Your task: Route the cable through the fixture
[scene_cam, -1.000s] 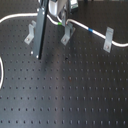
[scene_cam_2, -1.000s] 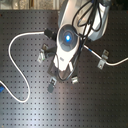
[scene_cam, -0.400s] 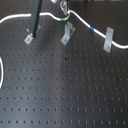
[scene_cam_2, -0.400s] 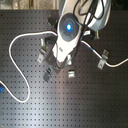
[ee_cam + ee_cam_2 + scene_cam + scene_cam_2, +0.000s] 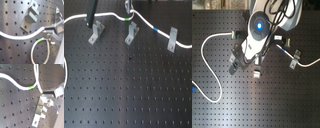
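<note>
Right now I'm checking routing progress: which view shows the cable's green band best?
The second wrist view: the green band is large and sharp on the cable. The first wrist view shows it smaller; the first exterior view shows it tiny; the second exterior view hides it.

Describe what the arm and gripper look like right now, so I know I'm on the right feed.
In the second exterior view, the arm is white with a glowing blue round light on top and black cables looping behind it. In the first wrist view, the gripper has grey metal fingers.
</note>
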Motion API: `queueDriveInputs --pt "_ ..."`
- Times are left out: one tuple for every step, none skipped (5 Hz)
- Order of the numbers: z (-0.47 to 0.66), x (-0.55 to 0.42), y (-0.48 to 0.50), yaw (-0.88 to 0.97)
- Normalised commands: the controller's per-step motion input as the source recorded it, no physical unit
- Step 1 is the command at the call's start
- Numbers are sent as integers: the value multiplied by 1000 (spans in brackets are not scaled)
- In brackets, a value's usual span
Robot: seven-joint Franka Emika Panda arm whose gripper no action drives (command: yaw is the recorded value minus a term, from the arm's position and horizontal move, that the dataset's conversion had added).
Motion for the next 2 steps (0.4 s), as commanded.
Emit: queueDriveInputs --pt "-85 40 32 982" --pt "-55 24 16 991"
